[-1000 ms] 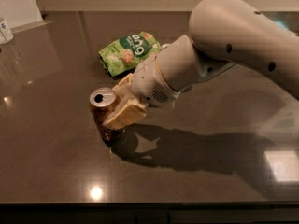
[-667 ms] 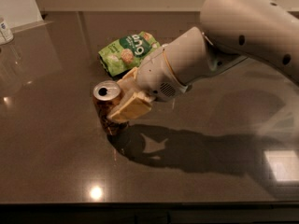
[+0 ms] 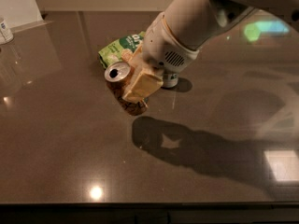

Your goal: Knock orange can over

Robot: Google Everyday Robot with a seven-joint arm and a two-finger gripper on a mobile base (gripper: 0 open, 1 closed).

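The orange can [image 3: 122, 87] has dark orange-brown sides and a silver top with an open mouth hole. It is held tilted just above the dark table [image 3: 70, 148], its top pointing up and to the left and its base near the table. My gripper [image 3: 138, 71] reaches down from the upper right on the white arm. One tan finger [image 3: 144, 82] lies on the can's near side and the other on its far side, so the gripper is shut on the can.
A green snack bag [image 3: 117, 50] lies just behind the can. A silver-and-green can [image 3: 171, 81] stands to the right, mostly hidden by my wrist. A white container [image 3: 4, 30] stands at the far left edge.
The arm has swung up and to the right. The orange can, upright a second ago, now leans over between the fingers.
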